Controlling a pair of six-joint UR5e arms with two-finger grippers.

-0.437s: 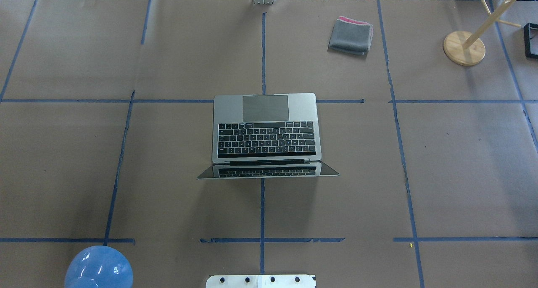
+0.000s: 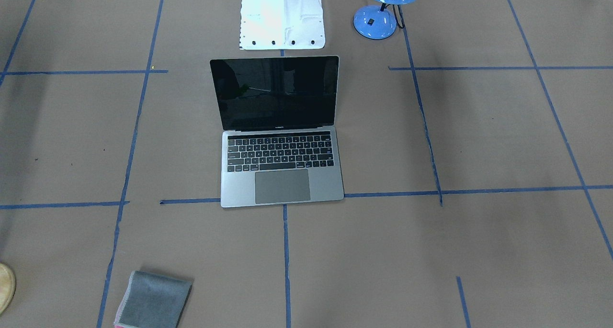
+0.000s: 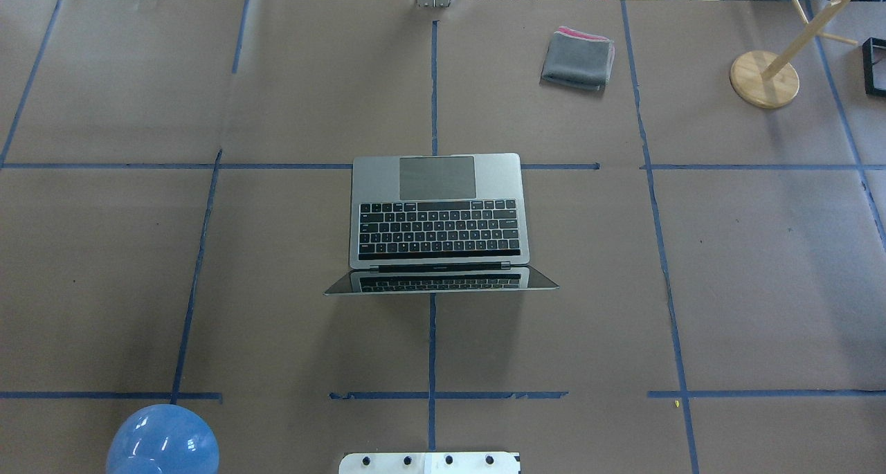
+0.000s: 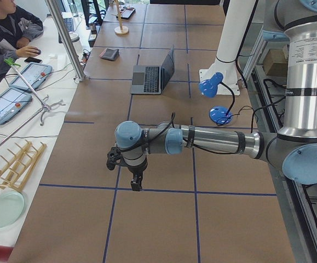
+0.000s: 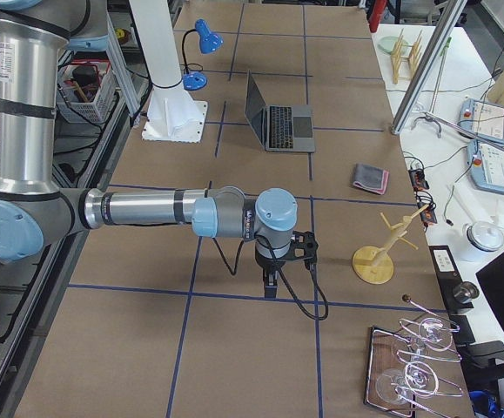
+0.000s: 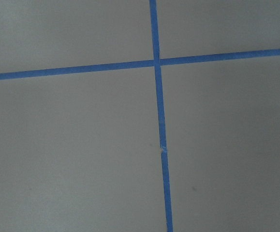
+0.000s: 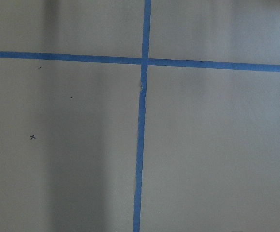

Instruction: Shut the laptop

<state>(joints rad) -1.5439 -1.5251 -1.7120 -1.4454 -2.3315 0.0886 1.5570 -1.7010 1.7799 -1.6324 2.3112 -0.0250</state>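
Note:
The silver-grey laptop [image 3: 436, 183] stands open in the middle of the table, its black screen [image 2: 278, 91] upright and facing away from the robot. It also shows in the front view [image 2: 282, 186] and both side views [image 4: 150, 76] [image 5: 282, 122]. My left gripper [image 4: 136, 183] hangs over the table far to the laptop's left, pointing down; I cannot tell if it is open. My right gripper [image 5: 271, 286] hangs far to the laptop's right, pointing down; I cannot tell its state either. Both wrist views show only brown paper and blue tape.
A blue desk lamp [image 3: 163, 439] stands near the robot base [image 2: 282, 16] on the left side. A folded grey cloth [image 3: 578, 59] lies at the far right. A wooden stand [image 3: 765, 79] is at the far right corner. An operator [image 4: 10, 27] sits beyond the table.

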